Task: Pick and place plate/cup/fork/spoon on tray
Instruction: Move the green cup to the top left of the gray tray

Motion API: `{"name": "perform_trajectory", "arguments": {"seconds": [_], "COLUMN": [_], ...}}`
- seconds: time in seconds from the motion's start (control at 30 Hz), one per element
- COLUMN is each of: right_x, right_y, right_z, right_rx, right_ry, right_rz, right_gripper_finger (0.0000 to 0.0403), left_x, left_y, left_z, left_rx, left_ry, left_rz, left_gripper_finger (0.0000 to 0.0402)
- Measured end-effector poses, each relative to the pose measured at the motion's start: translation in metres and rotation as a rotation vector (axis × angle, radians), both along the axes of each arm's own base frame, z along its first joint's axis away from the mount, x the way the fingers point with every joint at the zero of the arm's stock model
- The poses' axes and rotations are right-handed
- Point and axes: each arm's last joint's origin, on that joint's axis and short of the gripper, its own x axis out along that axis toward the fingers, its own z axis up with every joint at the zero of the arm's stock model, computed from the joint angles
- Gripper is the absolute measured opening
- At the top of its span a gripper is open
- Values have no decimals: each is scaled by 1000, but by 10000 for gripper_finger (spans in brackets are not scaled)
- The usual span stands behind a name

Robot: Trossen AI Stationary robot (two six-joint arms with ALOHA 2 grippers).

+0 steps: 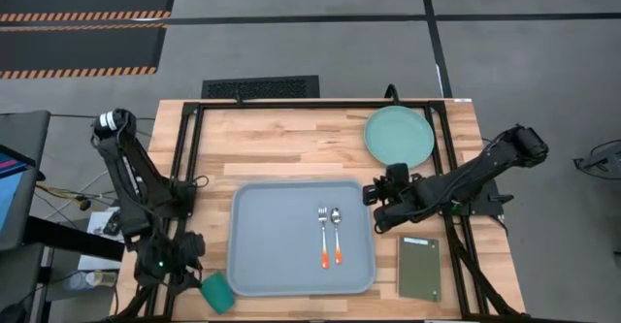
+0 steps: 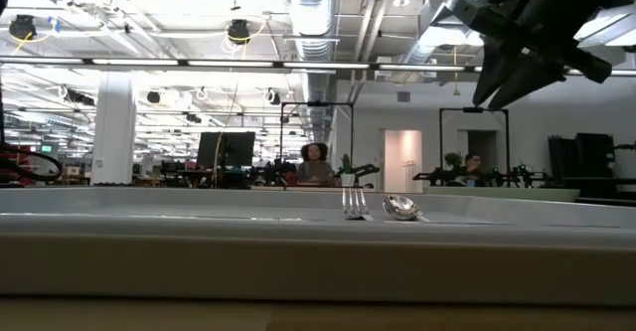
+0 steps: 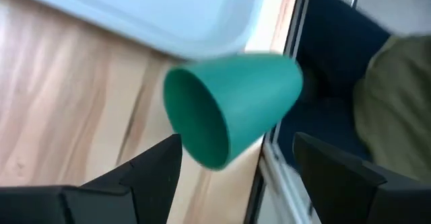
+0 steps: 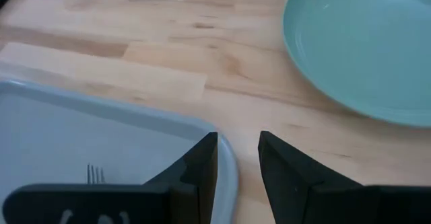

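The pale grey-blue tray lies mid-table. The fork and the spoon lie side by side on it, handles toward the near edge. The mint-green plate rests flat on the table at the far right. The dark green cup lies on its side by the tray's near left corner. My left gripper is open, with one finger on either side of the cup's mouth and not touching it. My right gripper hangs narrowly open and empty over the table between tray and plate.
A dark olive slab lies at the near right, beside the tray. A black frame runs around the tabletop. Bare wood shows between the tray's far rim and the plate. People sit in the room behind.
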Motion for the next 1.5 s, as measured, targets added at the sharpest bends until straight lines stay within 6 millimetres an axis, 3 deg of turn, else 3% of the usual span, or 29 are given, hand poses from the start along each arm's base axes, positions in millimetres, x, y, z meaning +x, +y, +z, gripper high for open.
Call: {"name": "perform_trajectory", "arguments": {"seconds": [0.33, 0.6, 0.73, 1.03, 1.3, 1.5], "right_x": [4, 5, 5, 5, 6, 5], "right_y": [1, 1, 1, 1, 1, 1], "right_z": [-1, -1, -1, -1, -1, -1], "right_rx": [7, 8, 2, -9, -8, -8], "right_ry": [-23, -33, -33, -23, -25, -25], "right_rz": [-4, 0, 1, 18, 17, 18], "right_gripper_finger": [134, 133, 133, 133, 133, 133], "left_x": [6, 6, 6, 9, 7, 9], "left_y": [-21, -28, -28, -27, -24, -7], "left_z": [-16, -38, -41, -40, -29, 0], "left_rx": [32, 105, 136, 185, 90, 9], "left_ry": [-66, 30, 21, -84, -27, -69], "left_rz": [-33, -68, -77, -63, -27, 147], "left_gripper_finger": [270, 260, 207, 18, 3, 1]}}
